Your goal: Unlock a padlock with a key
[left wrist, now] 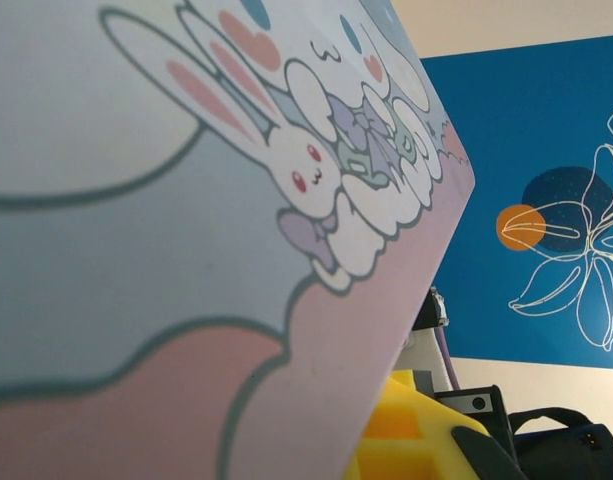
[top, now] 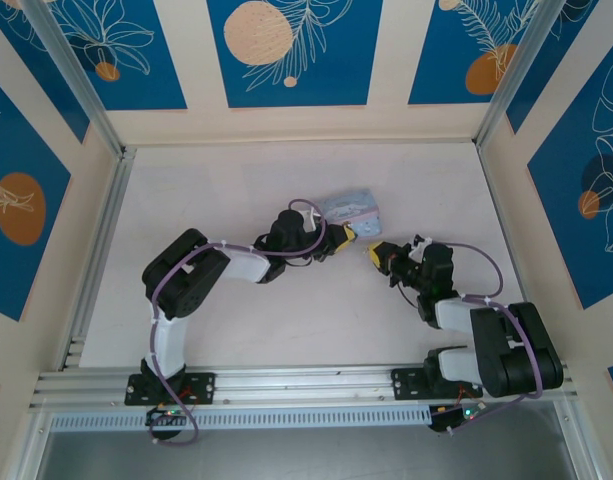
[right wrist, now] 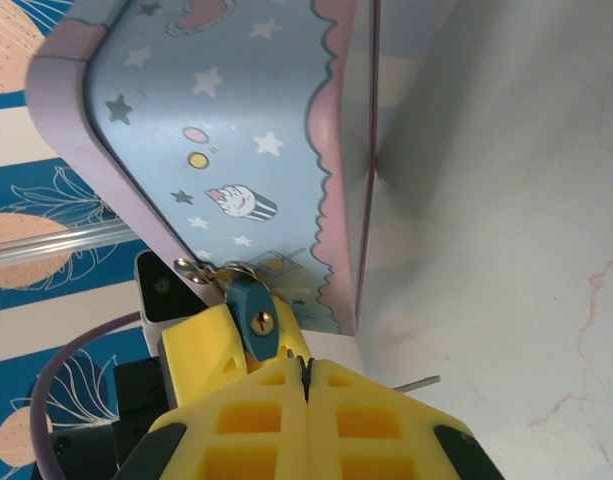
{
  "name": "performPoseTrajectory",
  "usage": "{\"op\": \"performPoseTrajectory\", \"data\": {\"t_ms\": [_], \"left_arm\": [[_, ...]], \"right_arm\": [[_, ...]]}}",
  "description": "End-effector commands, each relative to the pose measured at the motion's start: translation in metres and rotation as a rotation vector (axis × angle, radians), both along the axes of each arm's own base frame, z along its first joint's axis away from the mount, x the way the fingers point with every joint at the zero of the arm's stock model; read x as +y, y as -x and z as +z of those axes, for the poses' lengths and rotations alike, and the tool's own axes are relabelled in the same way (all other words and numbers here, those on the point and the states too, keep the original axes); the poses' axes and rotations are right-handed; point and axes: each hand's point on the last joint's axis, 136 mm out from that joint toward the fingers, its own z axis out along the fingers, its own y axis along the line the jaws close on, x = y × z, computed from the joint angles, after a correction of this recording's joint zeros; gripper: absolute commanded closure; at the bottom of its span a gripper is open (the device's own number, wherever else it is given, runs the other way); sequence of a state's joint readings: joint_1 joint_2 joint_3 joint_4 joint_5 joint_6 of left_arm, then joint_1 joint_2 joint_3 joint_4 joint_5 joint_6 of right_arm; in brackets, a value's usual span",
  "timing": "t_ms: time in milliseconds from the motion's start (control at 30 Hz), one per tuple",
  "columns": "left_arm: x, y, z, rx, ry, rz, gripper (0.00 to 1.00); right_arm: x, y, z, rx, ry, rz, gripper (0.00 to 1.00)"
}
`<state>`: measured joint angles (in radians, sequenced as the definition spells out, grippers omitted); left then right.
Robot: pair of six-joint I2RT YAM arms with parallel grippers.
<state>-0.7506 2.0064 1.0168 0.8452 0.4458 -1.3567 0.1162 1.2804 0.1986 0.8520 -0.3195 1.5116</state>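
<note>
Locating padlock (right wrist: 254, 318): position, axis?
— Hanging from the tin (right wrist: 236, 130) clasp, at the tips of the left claw; long axis runs tin-to-claw, keyhole facing the wrist camera. Right claw clenched; left claw (top: 344, 236) nearly shut.

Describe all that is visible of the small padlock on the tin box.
The padlock is tiny, with a teal-blue body, seemingly painted metal, and a round brass-coloured keyhole facing the right wrist camera; no key is in it. Its thin silvery shackle passes through small rings at the edge of the tin box. The body lies tilted against a yellow finger, just above the right gripper, its fingertips shut.
</note>
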Motion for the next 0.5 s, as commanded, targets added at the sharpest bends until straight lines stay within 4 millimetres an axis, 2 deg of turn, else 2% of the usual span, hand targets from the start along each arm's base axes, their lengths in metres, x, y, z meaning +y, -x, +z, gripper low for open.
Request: {"op": "performPoseTrajectory", "data": {"t_ms": [0, 467], "left_arm": [[-0.0046, -0.0059, 0.0117, -0.018, 0.041, -0.015, 1.00], [-0.0056, -0.0068, 0.0084, -0.014, 0.040, -0.017, 1.00]], "right_arm": [[0.0010, -0.0094, 0.0090, -0.015, -0.006, -0.014, 1.00], [0.0087, -0.0177, 0.0113, -0.021, -0.014, -0.005, 1.00]]}}
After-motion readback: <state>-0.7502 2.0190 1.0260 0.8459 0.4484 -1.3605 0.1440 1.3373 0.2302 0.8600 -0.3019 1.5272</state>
